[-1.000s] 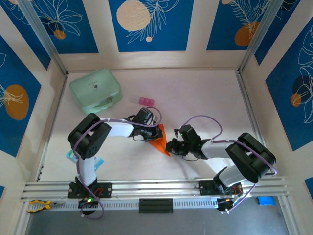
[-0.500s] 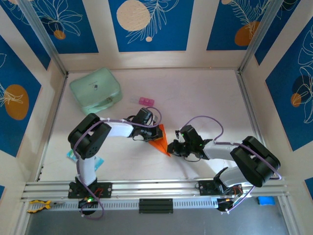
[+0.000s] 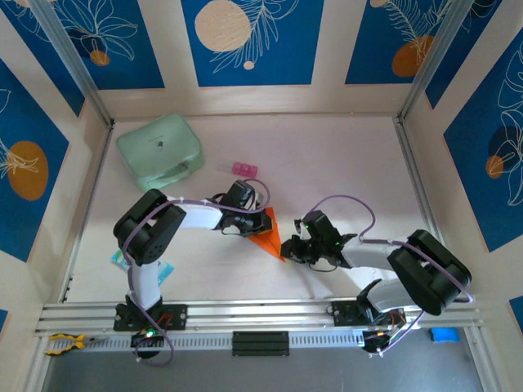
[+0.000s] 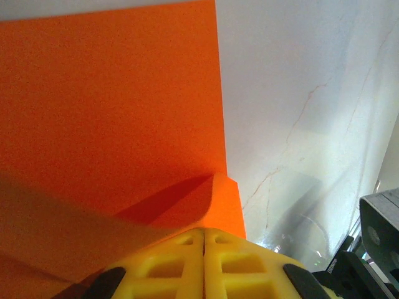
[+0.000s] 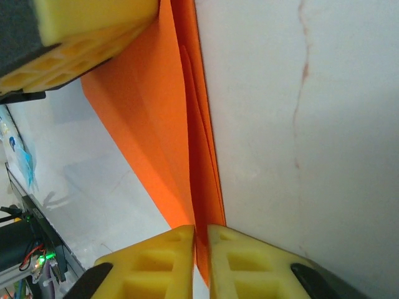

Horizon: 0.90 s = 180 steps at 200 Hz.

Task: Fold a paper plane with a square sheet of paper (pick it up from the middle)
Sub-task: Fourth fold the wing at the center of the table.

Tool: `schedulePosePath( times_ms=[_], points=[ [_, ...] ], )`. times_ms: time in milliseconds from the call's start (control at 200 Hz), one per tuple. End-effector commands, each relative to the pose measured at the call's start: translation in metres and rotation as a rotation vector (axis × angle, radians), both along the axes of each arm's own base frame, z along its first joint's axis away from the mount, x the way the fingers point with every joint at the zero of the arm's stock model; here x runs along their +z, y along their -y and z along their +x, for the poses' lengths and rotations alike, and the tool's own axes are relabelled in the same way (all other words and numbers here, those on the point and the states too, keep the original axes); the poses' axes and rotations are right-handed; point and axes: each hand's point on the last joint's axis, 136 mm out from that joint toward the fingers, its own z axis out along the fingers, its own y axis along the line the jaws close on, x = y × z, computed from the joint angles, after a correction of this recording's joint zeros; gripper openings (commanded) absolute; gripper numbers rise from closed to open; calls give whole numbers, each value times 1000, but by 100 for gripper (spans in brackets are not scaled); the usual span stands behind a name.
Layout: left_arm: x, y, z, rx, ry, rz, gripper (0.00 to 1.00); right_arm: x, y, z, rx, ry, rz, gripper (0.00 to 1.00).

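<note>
Mid-fold near the middle of the table (image 3: 351, 163), a little toward its near edge: I have the orange paper (image 3: 266, 235) pinched at the wide end, already creased into a narrow wedge with its point aimed at the near edge.

My left tool (image 3: 259, 221) is clamped on the wide end, its yellow pads pressed flat together over a turned-up corner in the left wrist view (image 4: 204, 240). I judge this grip to be the anchor that stops the sheet sliding on the smooth table.

My right tool (image 3: 286, 243) is slightly open around the pointed end, and the right wrist view (image 5: 201, 242) shows its pads nearly meeting with several orange layers stacked between them. Straddling the point this way seems meant to keep the layers lined up along the centre crease, so the fold can be sharpened rather than spring open.

The mint-green case (image 3: 160, 149) sits well apart by the far left corner, and the small pink block (image 3: 243, 169) lies between it and the arms, both out of the working area.
</note>
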Motion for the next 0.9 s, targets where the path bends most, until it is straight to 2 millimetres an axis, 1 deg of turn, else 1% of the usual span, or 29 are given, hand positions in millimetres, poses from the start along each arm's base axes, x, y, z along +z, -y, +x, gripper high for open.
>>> schedulePosePath(
  times_ms=[0, 195, 355, 525, 690, 785, 895],
  points=[
    [-14, -13, -2, 19, -19, 44, 9, -12, 14, -18, 23, -52, -58, 17],
    [-13, -13, -2, 20, -21, 39, 9, -13, 13, -19, 35, -54, -61, 18],
    [-14, -13, -2, 20, -22, 39, 9, -18, 15, -20, 30, -71, -76, 13],
    [-13, -13, -2, 20, -21, 39, 9, -19, 19, -24, 26, -75, -81, 11],
    [-13, -13, -1, 20, -23, 39, 9, -19, 20, -24, 24, -73, -84, 11],
    [-14, -13, -2, 19, -23, 39, 9, -17, 21, -24, 22, -73, -85, 15],
    [-14, -14, -2, 19, -24, 41, 9, -15, 21, -25, 29, -74, -84, 16]
  ],
)
